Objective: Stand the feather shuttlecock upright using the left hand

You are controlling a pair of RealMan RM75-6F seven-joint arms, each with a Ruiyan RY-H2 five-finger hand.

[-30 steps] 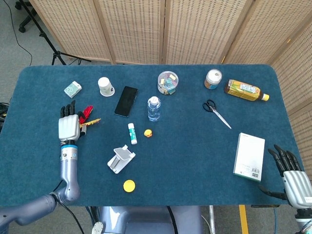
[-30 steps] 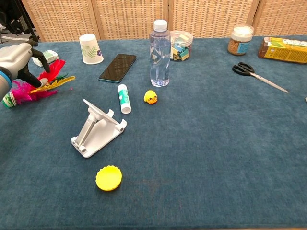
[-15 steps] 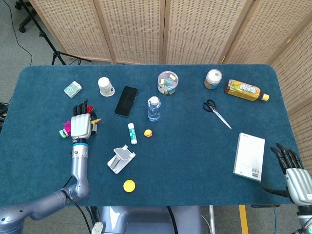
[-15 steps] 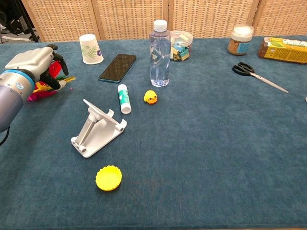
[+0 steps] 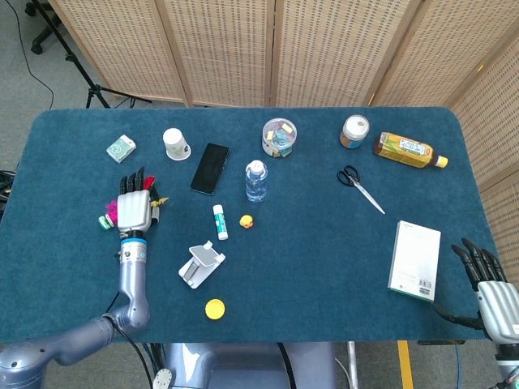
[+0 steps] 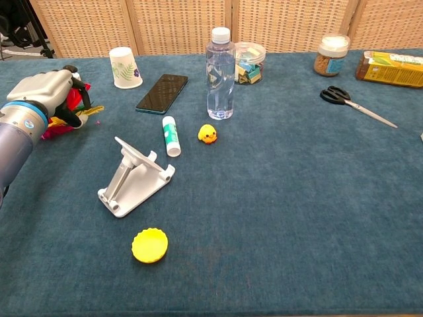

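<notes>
The feather shuttlecock [image 5: 108,215] lies on its side near the table's left edge, with pink, red and yellow feathers. My left hand [image 5: 135,209] lies over it and covers most of it. In the chest view the left hand [image 6: 41,91] has its fingers curled down around the feathers, and the shuttlecock [image 6: 51,129] shows only as pink and yellow tips sticking out from under it. My right hand [image 5: 491,293] hangs off the table's near right corner with fingers spread, holding nothing.
Just right of the left hand stand a white phone stand [image 5: 200,264], a glue stick [image 5: 220,221] and a small yellow duck [image 5: 246,220]. A paper cup [image 5: 175,143], black phone [image 5: 210,168] and water bottle [image 5: 256,180] sit behind. A yellow cap [image 5: 214,308] lies near the front edge.
The left hand moved right onto the shuttlecock and its fingers curled over the feathers; since half a second ago it has shifted only slightly. The right hand barely moved.
</notes>
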